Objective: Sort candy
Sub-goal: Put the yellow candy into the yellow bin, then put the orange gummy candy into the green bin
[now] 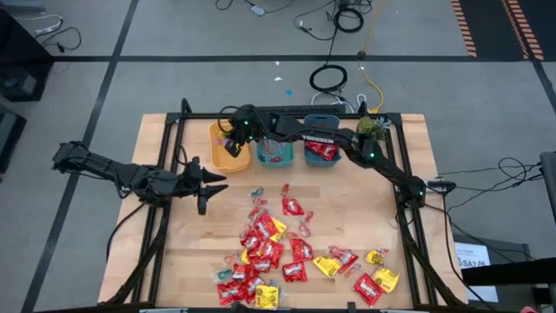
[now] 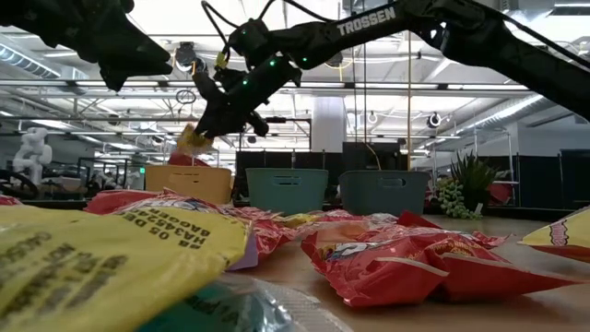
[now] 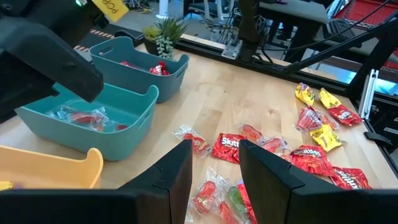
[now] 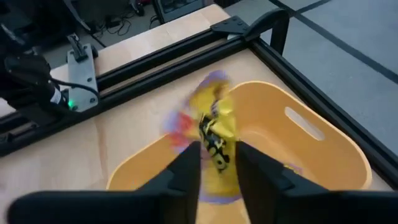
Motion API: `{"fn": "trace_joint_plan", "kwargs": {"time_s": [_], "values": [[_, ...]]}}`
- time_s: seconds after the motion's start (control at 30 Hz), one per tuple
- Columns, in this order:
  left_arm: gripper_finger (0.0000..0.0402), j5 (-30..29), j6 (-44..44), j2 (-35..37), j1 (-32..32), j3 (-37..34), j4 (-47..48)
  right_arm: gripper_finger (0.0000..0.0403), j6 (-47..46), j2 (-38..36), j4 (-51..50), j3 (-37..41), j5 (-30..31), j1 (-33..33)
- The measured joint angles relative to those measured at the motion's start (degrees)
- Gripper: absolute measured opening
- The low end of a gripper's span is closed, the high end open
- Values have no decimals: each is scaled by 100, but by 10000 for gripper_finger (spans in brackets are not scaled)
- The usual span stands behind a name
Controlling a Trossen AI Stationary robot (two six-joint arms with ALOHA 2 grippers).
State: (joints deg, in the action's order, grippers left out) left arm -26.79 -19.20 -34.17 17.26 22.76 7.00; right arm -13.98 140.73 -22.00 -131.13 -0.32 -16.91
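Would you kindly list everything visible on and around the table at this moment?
Yellow bin: one, back left of the table.
Teal bins: two, right of the yellow bin, clear-wrapped pieces in the middle one, red packets in the right one.
Plant: one, green, back right corner.
Candy pile: many red and yellow packets and a few small clear-wrapped pieces, front centre of the table.
Yellow packet: one, blurred, between the right end effector's fingers over the yellow bin.
Table: one, light wood, black frame.
Cables: several, on the floor behind.
Left end effector: fingers apart, empty, above the table's left side.
Right end effector: over the yellow bin.
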Motion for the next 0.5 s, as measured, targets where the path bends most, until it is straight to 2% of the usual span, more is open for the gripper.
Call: {"fn": "trace_joint_plan", "kwargs": {"time_s": [0.27,0.5], "values": [[141,0,0,0,0,0,-3,184,33,-11,22,0,0,-2],[141,0,-2,0,0,0,-2,207,72,-13,-75,-2,0,2]]}}
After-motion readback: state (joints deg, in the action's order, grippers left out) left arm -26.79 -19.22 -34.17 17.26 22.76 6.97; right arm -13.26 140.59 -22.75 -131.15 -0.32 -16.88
